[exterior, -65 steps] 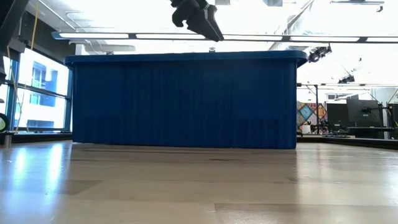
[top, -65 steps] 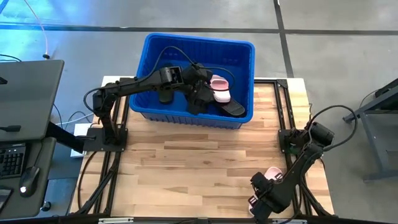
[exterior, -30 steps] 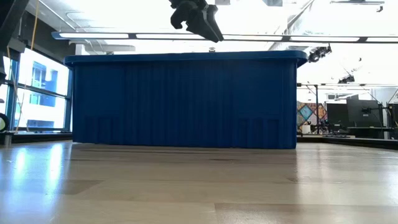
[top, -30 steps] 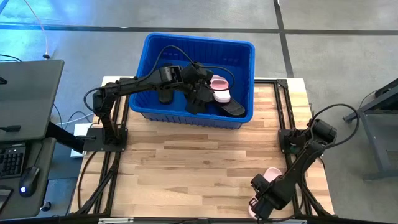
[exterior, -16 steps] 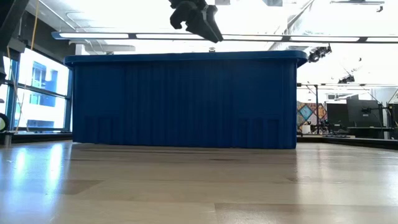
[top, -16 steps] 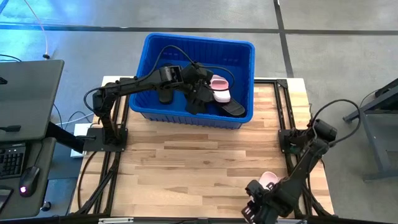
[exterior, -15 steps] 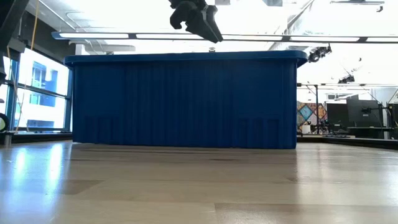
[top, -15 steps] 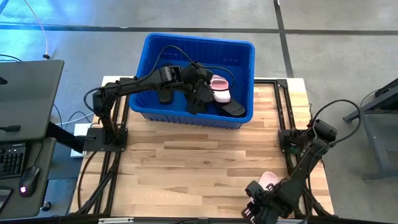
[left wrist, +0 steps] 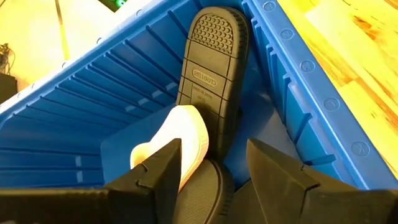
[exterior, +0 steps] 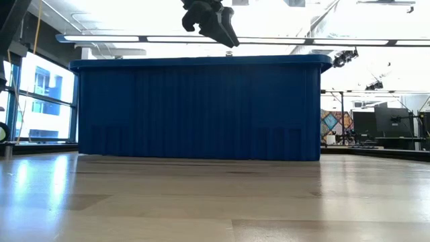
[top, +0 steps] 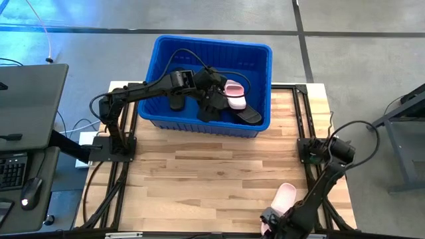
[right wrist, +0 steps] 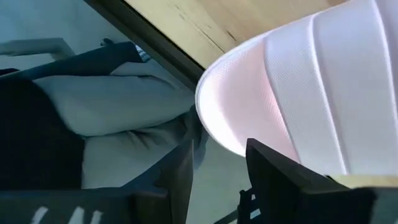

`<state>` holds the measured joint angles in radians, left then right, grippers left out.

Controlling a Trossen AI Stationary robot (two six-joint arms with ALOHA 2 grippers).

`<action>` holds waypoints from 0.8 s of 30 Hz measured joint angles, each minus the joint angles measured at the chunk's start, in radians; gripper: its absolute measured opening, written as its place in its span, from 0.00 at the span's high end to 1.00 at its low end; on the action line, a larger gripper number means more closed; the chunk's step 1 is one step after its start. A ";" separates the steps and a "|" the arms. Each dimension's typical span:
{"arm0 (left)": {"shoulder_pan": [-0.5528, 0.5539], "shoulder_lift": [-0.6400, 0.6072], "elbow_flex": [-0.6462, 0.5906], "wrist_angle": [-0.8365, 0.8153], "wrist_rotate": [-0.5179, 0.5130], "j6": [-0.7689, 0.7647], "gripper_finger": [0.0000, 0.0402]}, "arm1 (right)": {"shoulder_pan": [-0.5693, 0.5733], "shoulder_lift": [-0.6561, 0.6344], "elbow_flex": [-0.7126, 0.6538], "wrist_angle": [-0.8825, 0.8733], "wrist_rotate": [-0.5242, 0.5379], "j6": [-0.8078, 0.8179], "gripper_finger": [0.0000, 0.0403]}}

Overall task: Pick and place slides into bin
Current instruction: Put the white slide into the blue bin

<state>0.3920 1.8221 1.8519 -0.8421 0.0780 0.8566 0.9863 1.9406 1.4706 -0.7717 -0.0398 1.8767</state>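
Sandal trouble is likeliest at the near right corner of the counter [top: 199, 179], where the last pale pink sandal [top: 284, 196] lies close to the front edge. The right claw [top: 271, 224] sits just beside its near end, past the counter's lip. In the right wrist view the fingers stand apart with the pink sandal ahead of them and nothing between them. A push or a shallow bite from this side could, I judge, slide the sandal along the wood or tip it off the edge; the claw could also knock the counter's frame as it comes up.

Over at the far side, the blue bin [top: 259, 50] already holds another pink sandal [top: 234, 89] and several black ones [top: 249, 115]. The left claw [top: 211, 99] hangs inside it, fingers spread and empty. If the right arm carries its sandal over while the left stays there, the two could collide.
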 joint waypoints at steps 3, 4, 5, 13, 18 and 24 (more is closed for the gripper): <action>0.000 0.000 0.000 0.001 0.000 0.000 0.57 | 0.002 0.004 0.000 0.020 0.016 -0.011 0.65; 0.000 0.000 0.000 0.001 0.000 0.000 0.57 | 0.003 0.004 0.000 0.018 0.027 -0.021 0.65; 0.000 0.000 0.000 0.001 0.000 0.000 0.57 | 0.003 0.004 0.000 0.009 0.042 -0.031 0.65; 0.000 0.000 0.000 0.001 0.000 0.000 0.57 | 0.000 0.003 -0.017 -0.133 0.068 0.003 0.65; 0.000 0.000 0.000 0.001 0.000 0.002 0.57 | -0.004 0.005 -0.090 0.055 0.054 -0.015 0.65; 0.000 0.000 0.000 0.004 0.000 0.002 0.57 | -0.013 0.005 -0.144 -0.105 0.022 -0.008 0.65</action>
<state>0.3920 1.8221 1.8519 -0.8379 0.0780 0.8589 0.9738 1.9451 1.3263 -0.8772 -0.0177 1.8683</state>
